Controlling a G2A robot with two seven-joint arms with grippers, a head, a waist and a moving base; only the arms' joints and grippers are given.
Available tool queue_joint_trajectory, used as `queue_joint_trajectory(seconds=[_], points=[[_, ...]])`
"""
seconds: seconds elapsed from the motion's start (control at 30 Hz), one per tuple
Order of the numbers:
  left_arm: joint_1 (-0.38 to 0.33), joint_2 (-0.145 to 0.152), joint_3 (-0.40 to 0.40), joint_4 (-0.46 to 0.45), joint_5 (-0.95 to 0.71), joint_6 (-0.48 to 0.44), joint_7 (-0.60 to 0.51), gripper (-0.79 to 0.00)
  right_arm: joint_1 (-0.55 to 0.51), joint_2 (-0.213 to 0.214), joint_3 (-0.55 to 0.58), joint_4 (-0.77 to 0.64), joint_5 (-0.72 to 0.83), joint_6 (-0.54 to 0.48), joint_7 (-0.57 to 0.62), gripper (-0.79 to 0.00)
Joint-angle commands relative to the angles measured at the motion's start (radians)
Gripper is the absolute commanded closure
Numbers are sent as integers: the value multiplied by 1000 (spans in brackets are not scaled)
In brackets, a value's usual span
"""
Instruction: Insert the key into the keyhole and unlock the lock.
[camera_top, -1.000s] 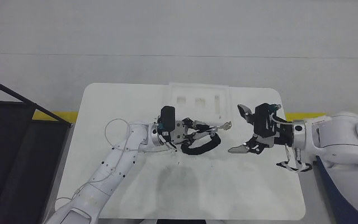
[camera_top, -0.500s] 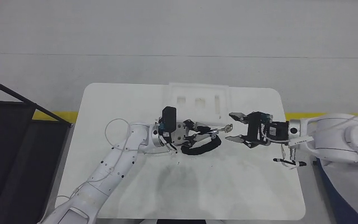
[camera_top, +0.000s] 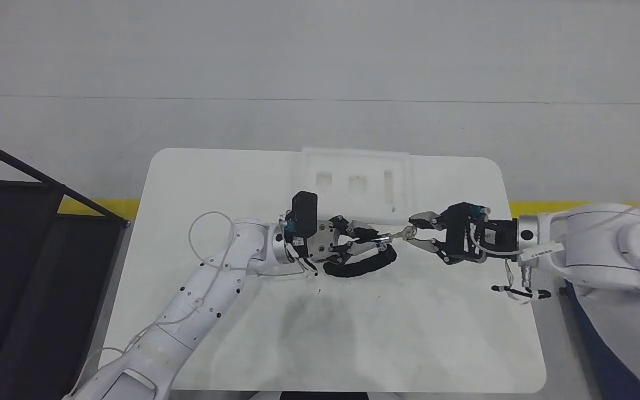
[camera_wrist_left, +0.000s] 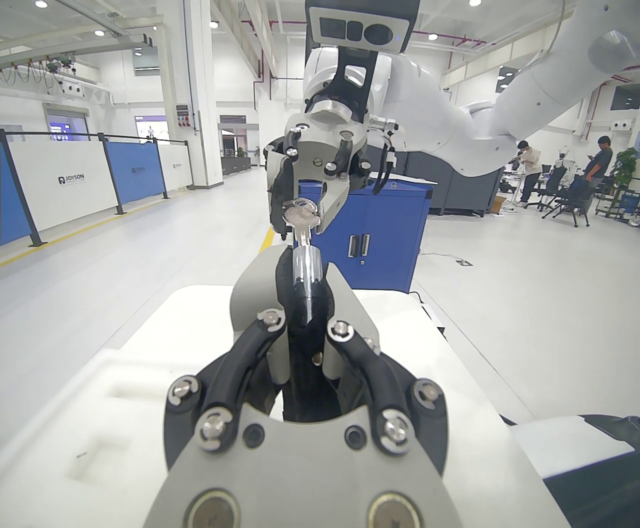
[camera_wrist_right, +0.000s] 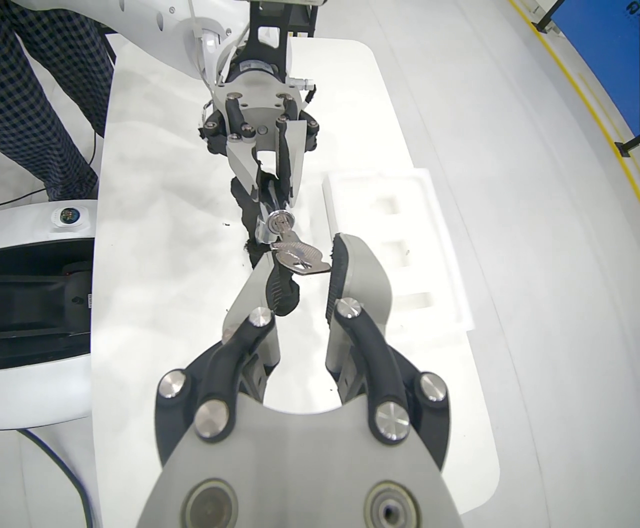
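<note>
Over the last second the right pincer (camera_top: 416, 230) came in from the right side of the table (camera_top: 200, 200) and narrowed its wide spread until its fingers stood on either side of the key's head; the left arm hardly shifted. The key (camera_wrist_right: 299, 256), flat and silver with a cut-out head, sat with its blade in the keyhole of the lock (camera_wrist_right: 276, 221), a bright metal cylinder capping a black sleeved cable that looped beneath the holding arm. The lock was held near the middle of the table, its cylinder pointing toward the right arm. The left pincer (camera_wrist_right: 272, 197) was pressed onto the lock just behind the cylinder. The right pincer was not yet clamped: one finger looked to touch the key head, while the other stood just apart from it. We judged the insertion done and the turning step in hand; the next move called for closing squarely on the flat head, then twisting about the blade's axis while the left held firm.
</note>
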Motion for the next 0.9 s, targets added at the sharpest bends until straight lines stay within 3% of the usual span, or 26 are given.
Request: queue_joint_trajectory(seconds=[0.0,0.43,0.87], points=[[-2,0,4,2,-2,0,3,0,5,2,-3,-1,20,-4,22,-99],[-2,2,23,2,-1,0,23,0,13,19,-34,-9,222,41,174,-6],[13,7,39,-7,9,0,48,0,22,34,-83,15,581,326,412,0]])
